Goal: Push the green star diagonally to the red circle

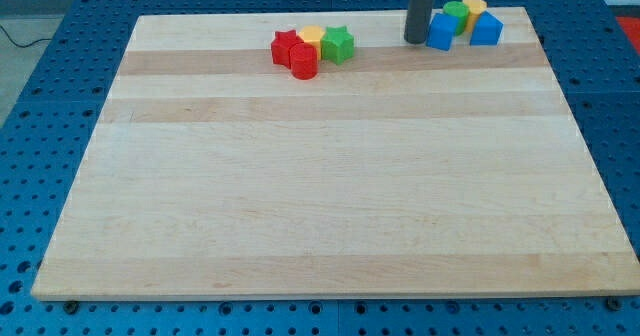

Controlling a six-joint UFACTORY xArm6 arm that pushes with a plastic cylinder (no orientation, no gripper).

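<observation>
Green star [338, 44] – no clear long axis – touches yellow block [312, 37]; red circle [304, 62] at its 8 o'clock; my tip [415, 41] off at 3 o'clock, no claw – pale wood tabletop [330, 196]

The worktop [330, 196] is pale wood banded with lighter and darker stripes, set on a blue perforated base [60, 96]. Blocks: green star [338, 44], red circle [304, 63], red star [286, 46], yellow block [312, 36], two blue blocks [441, 32] [486, 29], green block [456, 11], yellow block [474, 6]. Dark grey rod [421, 6].

Single view only, set high before the desk [330, 196], looking down and toward its far edge at middling range; whole wooden top in sight.
</observation>
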